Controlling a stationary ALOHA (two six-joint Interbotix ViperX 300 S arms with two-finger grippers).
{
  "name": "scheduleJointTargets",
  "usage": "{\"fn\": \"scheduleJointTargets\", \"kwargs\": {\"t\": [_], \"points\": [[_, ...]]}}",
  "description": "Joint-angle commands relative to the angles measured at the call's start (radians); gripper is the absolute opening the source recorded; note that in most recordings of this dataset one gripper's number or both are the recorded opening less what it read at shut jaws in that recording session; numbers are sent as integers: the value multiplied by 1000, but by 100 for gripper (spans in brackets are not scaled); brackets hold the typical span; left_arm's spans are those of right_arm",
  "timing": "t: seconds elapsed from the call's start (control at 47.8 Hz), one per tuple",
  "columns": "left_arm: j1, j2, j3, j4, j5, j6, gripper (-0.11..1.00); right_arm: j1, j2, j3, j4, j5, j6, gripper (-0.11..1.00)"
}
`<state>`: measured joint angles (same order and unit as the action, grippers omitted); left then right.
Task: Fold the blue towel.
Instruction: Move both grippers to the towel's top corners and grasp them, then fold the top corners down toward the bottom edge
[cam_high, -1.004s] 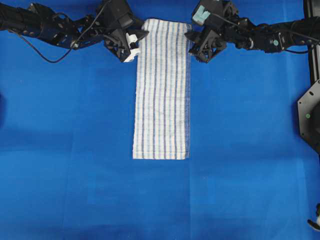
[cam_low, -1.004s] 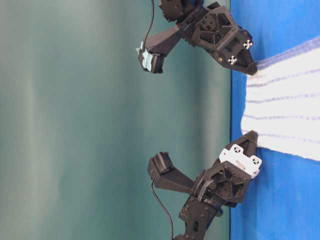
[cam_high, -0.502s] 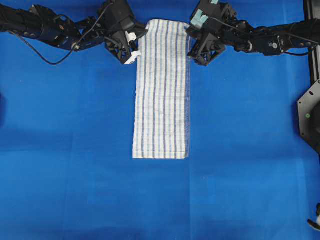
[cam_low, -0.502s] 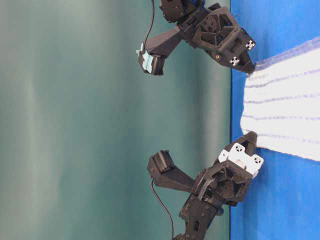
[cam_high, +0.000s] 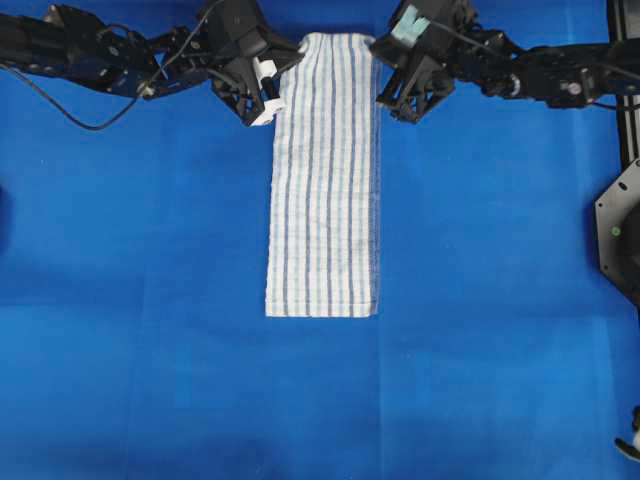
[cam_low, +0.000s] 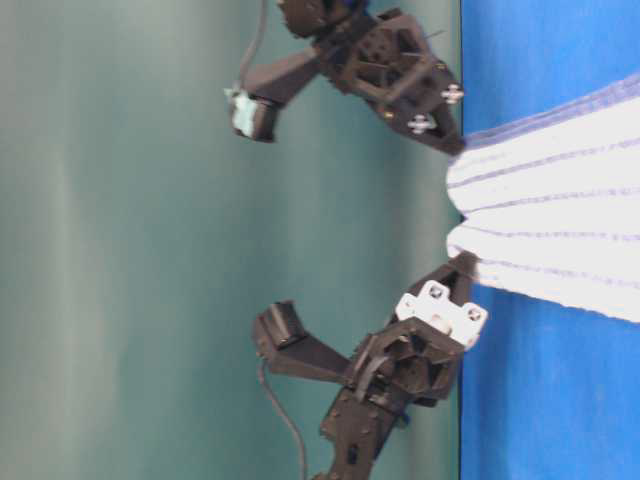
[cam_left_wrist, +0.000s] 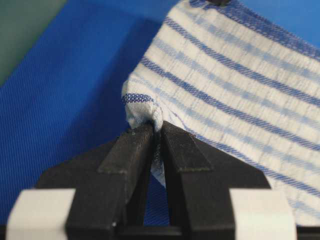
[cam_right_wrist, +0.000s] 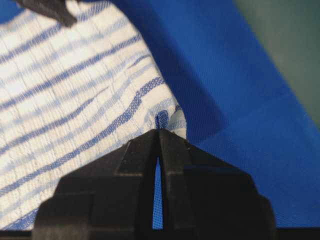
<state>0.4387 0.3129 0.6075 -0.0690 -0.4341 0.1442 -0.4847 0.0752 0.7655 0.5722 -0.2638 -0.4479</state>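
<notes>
blue table (cam_high: 150, 300) holds the white blue-striped towel (cam_high: 325, 180), soft and floppy. left gripper (cam_left_wrist: 156, 131) and right gripper (cam_right_wrist: 159, 131) each pinch a far corner, lifting it.

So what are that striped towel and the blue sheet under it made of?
The white blue-striped towel looks like woven cotton, matte: its threads and stitched hem show close up. The table covering seems a finer twill fabric, judging by its diagonal ribbing, though synthetic or cotton is unclear.

white blue-striped towel (cam_high: 325, 180), blue table covering (cam_high: 150, 350)
</notes>
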Motion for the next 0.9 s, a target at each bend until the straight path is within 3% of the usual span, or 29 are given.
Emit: {"fn": "scheduleJointTargets", "kwargs": {"t": [0.0,0.314,0.502,0.879], "points": [[-12,-58,-2,2,5,11,5,2,-55,-2,-2,8,-2,5],[-23,-78,21,2,8,17,5,28,-72,17,-2,15,5,5],[-57,-118,60,2,18,17,5,84,-94,38,2,18,11,5],[-225,-229,173,2,20,-5,5,272,-244,164,86,14,11,5]]}}
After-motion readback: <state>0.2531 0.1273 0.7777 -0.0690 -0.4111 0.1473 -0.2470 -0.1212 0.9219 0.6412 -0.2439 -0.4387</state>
